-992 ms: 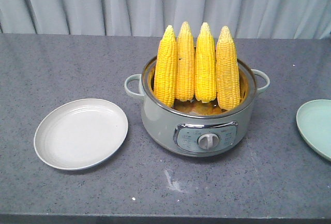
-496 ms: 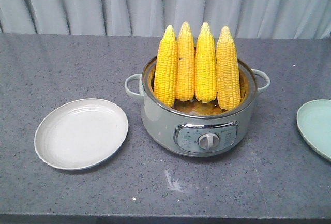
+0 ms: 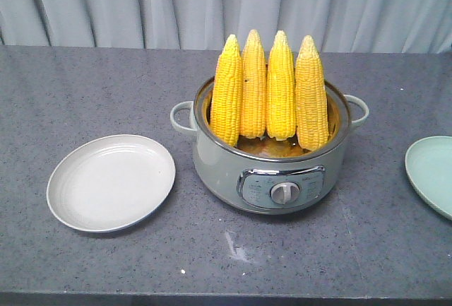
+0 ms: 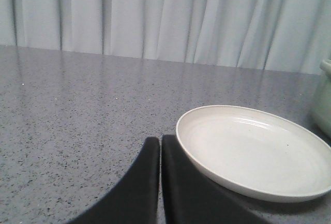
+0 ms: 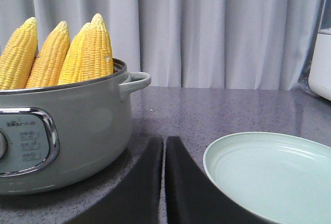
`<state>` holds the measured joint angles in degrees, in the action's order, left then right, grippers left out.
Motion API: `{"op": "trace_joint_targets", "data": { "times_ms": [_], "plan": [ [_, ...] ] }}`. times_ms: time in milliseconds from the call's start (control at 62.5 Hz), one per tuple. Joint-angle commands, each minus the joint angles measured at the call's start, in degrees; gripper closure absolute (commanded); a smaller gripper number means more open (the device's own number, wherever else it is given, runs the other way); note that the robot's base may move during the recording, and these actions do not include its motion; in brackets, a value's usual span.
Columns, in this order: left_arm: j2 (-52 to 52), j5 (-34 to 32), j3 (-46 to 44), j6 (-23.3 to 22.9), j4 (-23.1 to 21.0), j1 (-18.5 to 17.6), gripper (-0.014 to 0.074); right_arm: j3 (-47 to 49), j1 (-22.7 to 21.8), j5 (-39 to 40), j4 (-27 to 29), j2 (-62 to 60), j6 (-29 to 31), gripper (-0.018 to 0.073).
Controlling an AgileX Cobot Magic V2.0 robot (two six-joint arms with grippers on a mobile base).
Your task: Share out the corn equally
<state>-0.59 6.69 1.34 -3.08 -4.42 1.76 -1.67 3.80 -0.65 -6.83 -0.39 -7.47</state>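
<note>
Standing upright in gray pot [image 3: 219, 165], four corn cobs [image 3: 268, 97] are seen side by side, tips up, at middle of gray table [image 3: 85, 87]. White plate [image 3: 111, 182] is set left of pot, a bit nearer. Green plate [image 3: 434, 172] is set at far right, partly cut off by picture edge. Close to near rim of white plate, left gripper [image 4: 160, 142] is seen low over table, fingers pressed almost together, nothing held. Between pot and green plate, right gripper [image 5: 164, 142] is seen, fingers closed the same way, nothing held.
</note>
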Motion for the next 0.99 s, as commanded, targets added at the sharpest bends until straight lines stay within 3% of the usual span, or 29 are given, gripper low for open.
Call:
{"op": "trace_joint_targets", "data": {
  "times_ms": [0, 128, 320, 416, 592, 752, 880, 976],
  "plan": [
    [-0.91, -3.96, 0.73, -0.45, -0.62, 0.10, 0.0603, -0.55, -0.37, 4.52, -0.16, 0.64, 0.02, 0.0564],
    [-0.91, -3.96, 0.73, -4.27, -0.67, 0.10, 0.0603, -0.55, -0.37, 5.18, 1.32, 0.64, -0.65, 0.0564],
    [-0.91, -4.19, 0.73, -22.04, -2.79, 0.10, 0.0603, -0.49, -0.37, 8.43, 12.61, 0.64, -6.00, 0.0564],
    [-0.91, -5.04, 0.73, -27.98, -2.74, 0.10, 0.0603, -0.49, -0.37, 9.80, 19.46, 0.64, -7.74, 0.0564],
    [-0.91, -8.26, 0.73, -29.32, -2.74, 0.10, 0.0603, -0.49, -0.37, 12.41, 30.43, 0.64, -7.47, 0.0564],
    [-0.91, -13.60, 0.13, -30.24, -4.09, 0.10, 0.0603, -0.37, -0.17, 11.62, 31.01, 0.64, -7.41, 0.0564],
    [-0.91, -19.77, 0.13, -36.93, -9.25, 0.10, 0.0603, 3.66, -0.17, 6.63, 29.71, 0.64, -7.28, 0.0564],
    [-0.91, -22.04, -0.01, -43.17, -9.50, 0.10, 0.0603, 9.62, -0.17, -0.93, 26.04, 1.10, -6.84, 0.0564]
  ]
}}
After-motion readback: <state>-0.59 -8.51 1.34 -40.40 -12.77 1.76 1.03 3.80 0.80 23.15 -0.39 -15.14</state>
